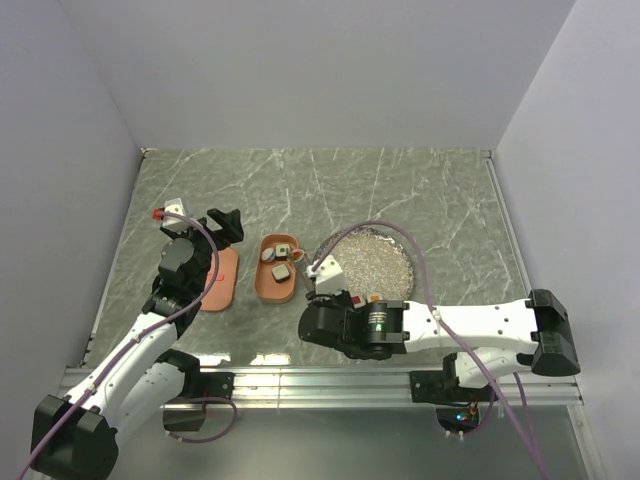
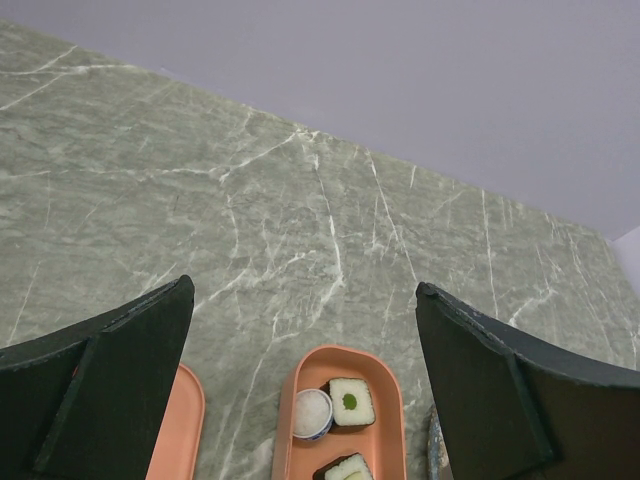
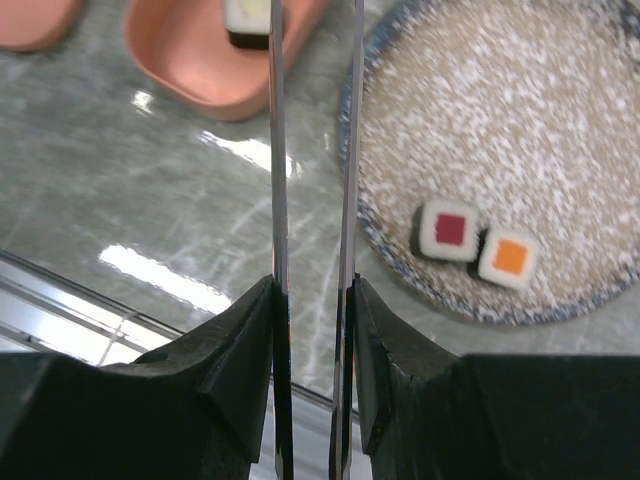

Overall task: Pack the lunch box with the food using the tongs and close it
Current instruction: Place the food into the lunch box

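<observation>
The tongs (image 3: 277, 150) are gripped in the right hand (image 3: 312, 300); the left hand (image 2: 300, 290) is spread wide. Some food (image 2: 350, 402) is packed in the lunch box (image 1: 278, 268), left of the worktop's (image 1: 400, 190) middle. Two pieces (image 3: 450, 230) are left on the plate (image 3: 560, 120), and the lid (image 1: 218, 280) is not yet fitted.

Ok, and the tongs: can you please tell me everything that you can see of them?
The tongs are two slim arms of shiny grey metal, running nearly parallel with a narrow gap between them. The right gripper is shut on them, its black fingers pressing the arms from outside. They reach forward above the table, between the lunch box and the plate. Their tips pass the picture's top edge, so I cannot tell whether they hold food.
</observation>
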Robot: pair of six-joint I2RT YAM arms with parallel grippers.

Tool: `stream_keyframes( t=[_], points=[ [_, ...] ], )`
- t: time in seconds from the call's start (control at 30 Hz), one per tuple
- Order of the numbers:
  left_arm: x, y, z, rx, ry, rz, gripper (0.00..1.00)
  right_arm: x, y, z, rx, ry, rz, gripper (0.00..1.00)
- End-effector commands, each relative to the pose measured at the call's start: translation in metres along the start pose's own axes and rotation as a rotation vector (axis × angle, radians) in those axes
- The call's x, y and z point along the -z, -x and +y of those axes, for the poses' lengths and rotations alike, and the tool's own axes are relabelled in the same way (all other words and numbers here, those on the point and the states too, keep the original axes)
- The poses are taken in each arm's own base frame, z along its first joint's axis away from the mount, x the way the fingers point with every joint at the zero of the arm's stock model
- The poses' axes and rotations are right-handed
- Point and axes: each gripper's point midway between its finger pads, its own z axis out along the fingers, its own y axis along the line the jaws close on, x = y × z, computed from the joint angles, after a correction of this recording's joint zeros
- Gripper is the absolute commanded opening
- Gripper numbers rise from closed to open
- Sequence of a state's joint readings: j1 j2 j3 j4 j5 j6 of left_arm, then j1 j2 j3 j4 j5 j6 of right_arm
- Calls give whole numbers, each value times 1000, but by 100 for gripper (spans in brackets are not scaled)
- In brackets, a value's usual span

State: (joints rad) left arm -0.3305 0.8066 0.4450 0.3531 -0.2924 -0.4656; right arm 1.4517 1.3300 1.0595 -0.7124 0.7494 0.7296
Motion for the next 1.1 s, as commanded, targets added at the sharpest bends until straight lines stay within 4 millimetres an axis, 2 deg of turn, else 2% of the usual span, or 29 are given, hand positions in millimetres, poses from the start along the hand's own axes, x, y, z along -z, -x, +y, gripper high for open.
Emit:
stream_keyframes(
  t=[0.0, 0.23, 0.47, 1.07],
  points=[
    [0, 18, -8, 22, -27, -50, 99, 0, 36, 21, 1, 59, -82, 28],
    [-1, 17, -8, 20, -28, -48, 99, -11, 38, 53, 50, 137, -60, 28],
    [-2, 16, -9, 19, -33, -44, 99, -19, 36, 71, 76, 181, -43, 27],
    [0, 18, -7, 21, -25, -48, 99, -36, 32, 73, 81, 184, -6, 27]
  ],
)
